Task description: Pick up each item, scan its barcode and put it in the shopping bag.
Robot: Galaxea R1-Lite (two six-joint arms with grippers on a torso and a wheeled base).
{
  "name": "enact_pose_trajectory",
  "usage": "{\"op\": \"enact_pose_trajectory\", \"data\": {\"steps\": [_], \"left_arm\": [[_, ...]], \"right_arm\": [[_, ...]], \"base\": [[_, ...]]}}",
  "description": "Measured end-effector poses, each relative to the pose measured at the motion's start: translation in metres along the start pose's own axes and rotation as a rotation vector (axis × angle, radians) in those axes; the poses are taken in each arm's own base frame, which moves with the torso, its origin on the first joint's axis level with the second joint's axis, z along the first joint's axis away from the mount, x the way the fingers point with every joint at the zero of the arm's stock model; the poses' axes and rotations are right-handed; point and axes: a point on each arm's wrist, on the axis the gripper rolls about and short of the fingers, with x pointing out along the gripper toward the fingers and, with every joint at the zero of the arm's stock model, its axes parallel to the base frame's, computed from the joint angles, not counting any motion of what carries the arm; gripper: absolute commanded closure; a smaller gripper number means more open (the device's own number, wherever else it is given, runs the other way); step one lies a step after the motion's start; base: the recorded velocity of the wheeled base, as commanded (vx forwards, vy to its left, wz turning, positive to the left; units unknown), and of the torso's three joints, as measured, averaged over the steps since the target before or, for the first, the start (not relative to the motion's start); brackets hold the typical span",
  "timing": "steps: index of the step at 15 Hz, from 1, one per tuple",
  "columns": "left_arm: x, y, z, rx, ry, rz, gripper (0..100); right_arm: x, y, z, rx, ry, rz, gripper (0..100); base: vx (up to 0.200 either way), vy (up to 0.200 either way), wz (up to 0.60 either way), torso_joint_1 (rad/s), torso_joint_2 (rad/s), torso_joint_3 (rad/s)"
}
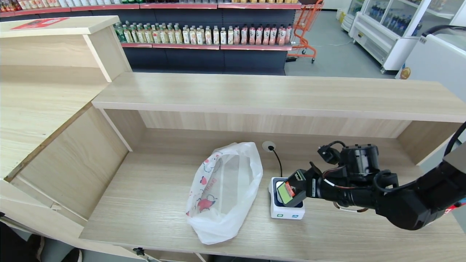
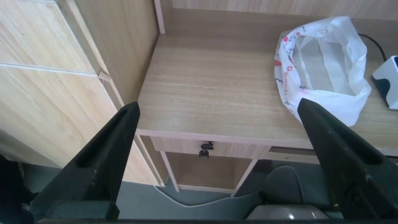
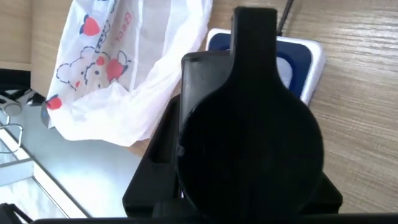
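My right gripper [image 1: 293,189] is closed on a small green pack [image 1: 285,192] with a red label. It holds the pack tilted just above the scanner [image 1: 287,213], and I cannot tell whether the two are touching or only close. I judge this to be the scan step, with the drop into the bag to follow.

What matters for that move is that the shopping bag [image 1: 222,189] lies to this gripper's left, just beside the scanner on the counter [image 1: 153,203]. The bag stands open, its mouth facing up. Its long axis runs away from me and slants slightly toward the scanner's cable [image 1: 278,162]. The right arm is much the nearer one.

My left gripper [image 2: 217,109] is wide open and empty. It hangs off the counter's near edge, well apart from the bag [image 2: 323,62].

The left wrist camera shows the bag's mouth open at the top, which the head camera shows less clearly. The right wrist camera has the gripper's own body in front of the pack, but it shows the scanner [image 3: 305,56] directly beneath and the bag [image 3: 124,68] close alongside.
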Motion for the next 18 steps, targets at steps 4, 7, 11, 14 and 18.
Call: {"op": "enact_pose_trajectory", "data": {"steps": [4,7,11,14,18], "left_arm": [[0.000,0.000,0.000,0.000,0.001,0.001,0],[0.000,0.000,0.000,0.000,0.001,0.001,0],[0.000,0.000,0.000,0.001,0.001,0.000,0],[0.000,0.000,0.000,0.001,0.001,0.001,0],[0.000,0.000,0.000,0.001,0.001,0.000,0]], "right_arm": [[0.018,0.006,-0.001,-0.027,-0.011,0.031,100],[0.027,0.007,-0.002,-0.055,-0.003,0.041,100],[0.027,0.007,-0.002,-0.054,0.000,0.038,100],[0.010,0.013,0.006,-0.053,-0.035,0.042,100],[-0.042,0.029,0.023,-0.085,-0.142,0.064,100]], "base": [[0.000,0.000,0.00,0.000,0.00,0.000],[0.000,0.000,0.00,0.000,0.00,0.000],[0.000,0.000,0.00,0.000,0.00,0.000],[0.000,0.000,0.00,0.000,0.00,0.000],[0.000,0.000,0.00,0.000,0.00,0.000]]}}
